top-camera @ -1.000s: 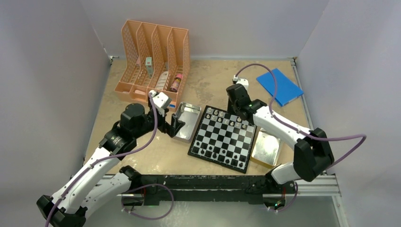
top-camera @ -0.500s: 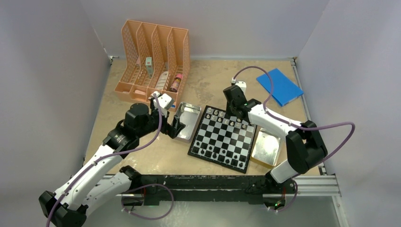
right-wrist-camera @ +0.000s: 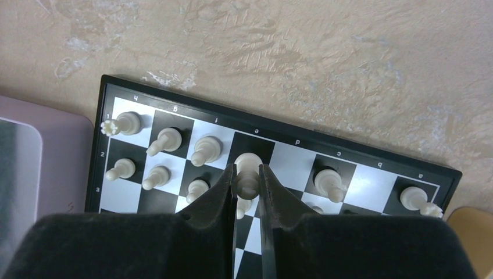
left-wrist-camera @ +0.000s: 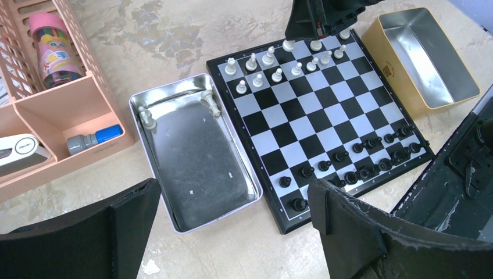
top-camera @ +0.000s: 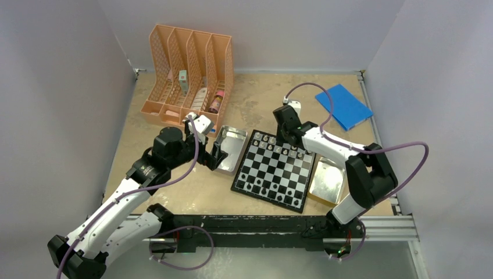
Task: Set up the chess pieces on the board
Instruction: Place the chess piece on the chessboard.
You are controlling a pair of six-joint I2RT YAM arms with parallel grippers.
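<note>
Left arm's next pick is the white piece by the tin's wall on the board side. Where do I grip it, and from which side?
Pinch the white piece across its narrow middle, coming straight down with the open left gripper. It looks tipped over close against the raised wall of the tin, so a sideways approach would likely hit the rim.

We count 1 board [top-camera: 275,170] and 2 metal tins beside it: 1 silvery tin [left-wrist-camera: 197,168] and 1 gold tin [left-wrist-camera: 427,64]. 2 white pieces [left-wrist-camera: 210,103] lie in the silvery tin, and 5 more stand on the board's rank farthest from the arm bases, with a sixth held above it by the right gripper. The white pawns [left-wrist-camera: 257,80] and the black pieces [left-wrist-camera: 350,177] are on the board too. The counter [top-camera: 256,99] also carries 1 pink file rack [top-camera: 189,64] with 4 slots and 1 blue pad [top-camera: 344,106]. There are 2 robot arms, 1 left arm [top-camera: 116,203] and 1 right arm [top-camera: 325,145].
</note>
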